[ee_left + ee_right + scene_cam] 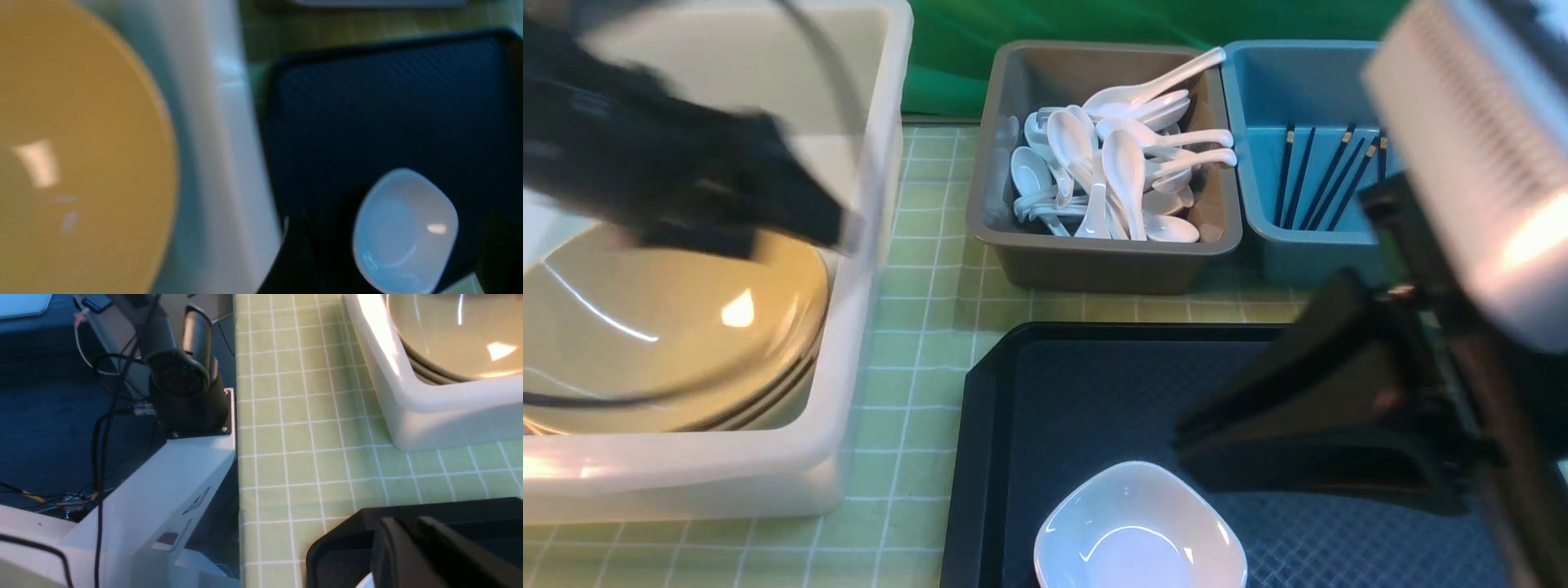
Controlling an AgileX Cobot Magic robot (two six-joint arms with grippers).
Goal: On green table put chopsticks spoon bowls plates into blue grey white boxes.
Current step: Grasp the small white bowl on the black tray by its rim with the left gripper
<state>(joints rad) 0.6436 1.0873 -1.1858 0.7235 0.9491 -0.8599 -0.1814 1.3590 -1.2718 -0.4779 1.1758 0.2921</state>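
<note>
Front view gives the state plainly enough: the olive-tan bowls (pixel 670 343) sit stacked in the white box (pixel 686 482) at the left edge of the green desk (pixel 915 327). The spoons (pixel 1123 163) fill the grey box (pixel 1094 261) at the far edge, and the chopsticks (pixel 1311 175) lie in the blue box (pixel 1298 253) toward the far right corner. One white plate (pixel 1139 531) seems to be all that is left, on the black tray (pixel 1094 392) at the near edge. The left gripper (pixel 792 212) is a blur above the bowls; in its wrist view two dark fingers stand wide apart with nothing between them, so its jaws read as apart and empty. The right gripper (pixel 1188 437) hangs high over the tray just beside the plate, jaws together and holding nothing. The main risk I see is both arms going for that single plate and fouling each other over the tray. Closed jaws brought down on the glossy rim would only shove the plate along the tray or tip it. A shallow pinch on so slick a lip could slip in mid-air. Carried over to the white box, the plate could catch the tall rim or land hard on the bowls and chip.
</note>
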